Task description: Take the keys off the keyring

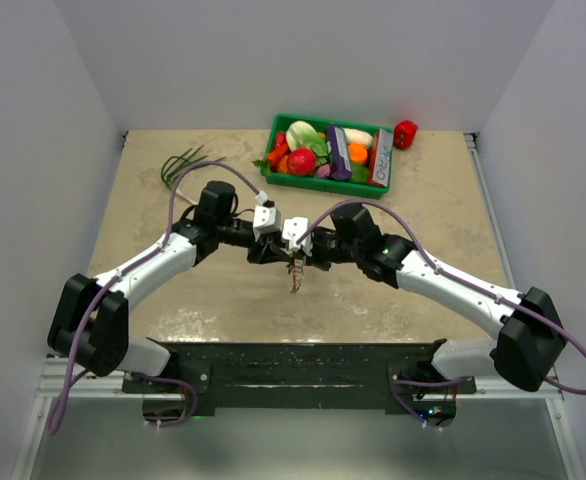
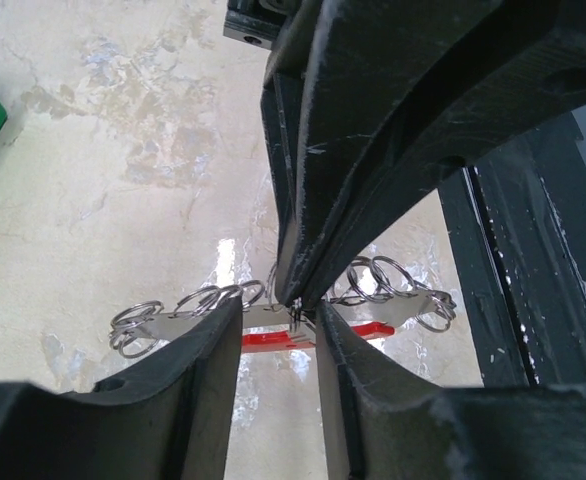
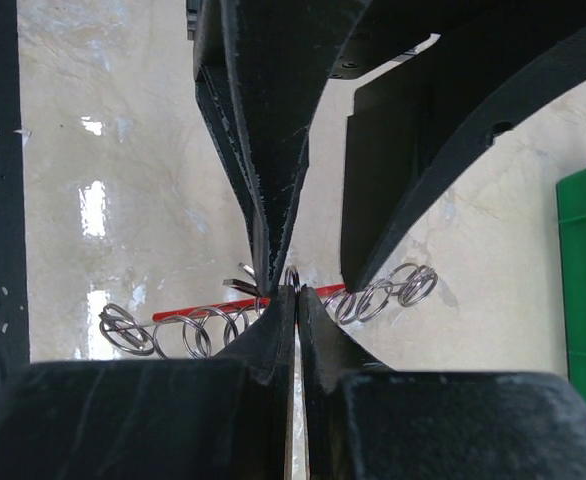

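The bunch [image 1: 295,276] hangs below the two grippers at mid-table. It has several small silvery rings [image 2: 373,280], flat silvery key blades [image 2: 178,325] and a red tag [image 2: 273,338]. My right gripper [image 3: 295,296] is shut, pinching a thin silvery keyring [image 3: 291,274] at its tips; it enters the left wrist view from above as closed dark fingers [image 2: 303,230]. My left gripper [image 2: 278,325] is open, its fingers either side of that pinch point. From above the left gripper [image 1: 285,256] and the right gripper [image 1: 301,258] meet tip to tip. No black-headed key shows.
A green crate [image 1: 278,180] of toy vegetables stands at the back centre-right, with a red pepper [image 1: 405,133] beside it. Green stalks [image 1: 180,165] lie at the back left. A black rail [image 1: 293,360] runs along the near edge.
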### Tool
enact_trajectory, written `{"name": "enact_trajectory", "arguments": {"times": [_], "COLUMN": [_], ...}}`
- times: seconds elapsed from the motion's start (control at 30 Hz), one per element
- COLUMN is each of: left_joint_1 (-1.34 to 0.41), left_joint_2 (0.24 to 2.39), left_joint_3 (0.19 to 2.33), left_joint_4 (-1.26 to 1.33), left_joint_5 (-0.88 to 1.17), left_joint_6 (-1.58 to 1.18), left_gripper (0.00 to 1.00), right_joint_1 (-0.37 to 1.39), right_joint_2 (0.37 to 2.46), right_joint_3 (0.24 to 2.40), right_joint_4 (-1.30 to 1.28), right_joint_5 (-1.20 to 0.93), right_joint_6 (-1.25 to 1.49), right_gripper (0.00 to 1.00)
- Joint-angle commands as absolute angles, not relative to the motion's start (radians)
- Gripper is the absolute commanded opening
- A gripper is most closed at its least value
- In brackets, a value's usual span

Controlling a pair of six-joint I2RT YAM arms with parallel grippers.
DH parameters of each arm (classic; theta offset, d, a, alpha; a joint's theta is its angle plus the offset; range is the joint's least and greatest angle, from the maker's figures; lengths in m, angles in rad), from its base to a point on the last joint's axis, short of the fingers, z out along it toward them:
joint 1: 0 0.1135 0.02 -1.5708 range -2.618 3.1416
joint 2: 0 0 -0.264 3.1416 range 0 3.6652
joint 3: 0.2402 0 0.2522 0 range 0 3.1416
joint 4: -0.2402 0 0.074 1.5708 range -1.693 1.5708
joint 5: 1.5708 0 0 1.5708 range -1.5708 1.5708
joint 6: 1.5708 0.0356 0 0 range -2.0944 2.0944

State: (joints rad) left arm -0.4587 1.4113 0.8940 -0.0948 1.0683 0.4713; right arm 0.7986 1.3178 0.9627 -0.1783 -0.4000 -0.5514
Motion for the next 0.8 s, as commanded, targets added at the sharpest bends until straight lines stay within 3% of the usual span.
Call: {"name": "enact_trajectory", "arguments": {"times": [0.0, 0.13, 0.27, 0.53, 0.6, 0.63, 0.77], "left_joint_1": [-0.462, -0.462, -0.462, -0.462, -0.462, -0.462, -0.459], "left_joint_2": [1.408, 1.413, 1.416, 1.430, 1.428, 1.427, 1.421], "left_joint_3": [0.927, 0.923, 0.919, 0.908, 0.905, 0.900, 0.897], "left_joint_4": [-0.083, -0.081, -0.069, -0.040, -0.028, -0.019, -0.015], "left_joint_5": [1.083, 1.077, 1.080, 1.098, 1.104, 1.106, 1.130], "left_joint_6": [0.492, 0.492, 0.486, 0.462, 0.454, 0.448, 0.445], "left_gripper": [0.33, 0.10, 0.01, 0.00, 0.00, 0.00, 0.00], "right_joint_1": [0.805, 0.805, 0.807, 0.810, 0.810, 0.808, 0.776], "right_joint_2": [1.310, 1.308, 1.307, 1.302, 1.293, 1.287, 1.249], "right_joint_3": [0.986, 0.983, 0.986, 0.988, 0.992, 1.000, 1.012], "right_joint_4": [-0.163, -0.163, -0.166, -0.164, -0.167, -0.172, -0.172], "right_joint_5": [-0.383, -0.382, -0.394, -0.400, -0.400, -0.411, -0.439], "right_joint_6": [-0.561, -0.566, -0.565, -0.565, -0.558, -0.554, -0.517], "right_gripper": [0.00, 0.00, 0.00, 0.00, 0.14, 0.28, 0.47]}}
